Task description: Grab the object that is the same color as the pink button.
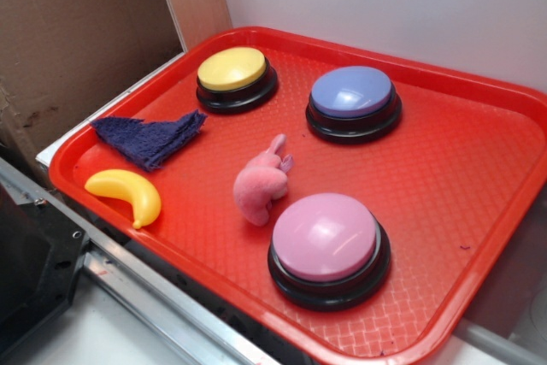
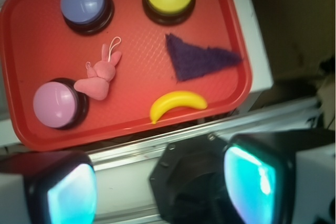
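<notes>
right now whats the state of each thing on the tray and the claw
pink plush toy: lying on its side beside the pink button, not held
pink button: upright, nothing on it
lavender-blue button: upright, nothing on it
yellow button: upright, nothing on it
purple cloth: folded, lying flat
banana: lying flat, loose
claw: open, empty, off the tray

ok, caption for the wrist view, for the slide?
Open claw above red tray: pink plush beside pink button, not yet grasped.
</notes>
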Tool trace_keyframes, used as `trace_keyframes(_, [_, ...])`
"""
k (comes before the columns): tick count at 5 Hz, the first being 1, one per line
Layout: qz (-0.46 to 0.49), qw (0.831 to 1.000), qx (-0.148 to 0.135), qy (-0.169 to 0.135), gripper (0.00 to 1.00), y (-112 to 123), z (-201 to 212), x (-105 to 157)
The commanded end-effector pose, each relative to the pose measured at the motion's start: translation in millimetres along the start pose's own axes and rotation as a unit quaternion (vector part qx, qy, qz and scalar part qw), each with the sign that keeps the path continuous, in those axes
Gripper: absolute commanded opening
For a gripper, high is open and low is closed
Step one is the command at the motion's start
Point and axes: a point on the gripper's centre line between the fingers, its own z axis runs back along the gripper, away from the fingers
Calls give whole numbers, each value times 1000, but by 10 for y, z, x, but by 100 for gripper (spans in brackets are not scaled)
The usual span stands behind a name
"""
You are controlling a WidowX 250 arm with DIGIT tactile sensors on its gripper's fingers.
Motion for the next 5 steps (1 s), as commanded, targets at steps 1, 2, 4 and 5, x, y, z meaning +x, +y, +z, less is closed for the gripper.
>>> trace_keyframes(1, [190, 979, -67, -32, 100, -204, -464, 155])
trace_keyframes(2, [223, 972, -63, -43, 100, -331, -724, 221])
trace_keyframes(4, [256, 965, -46, -44, 100, -592, -1538, 450])
trace_keyframes(5, [223, 972, -74, 2, 100, -723, -1822, 536])
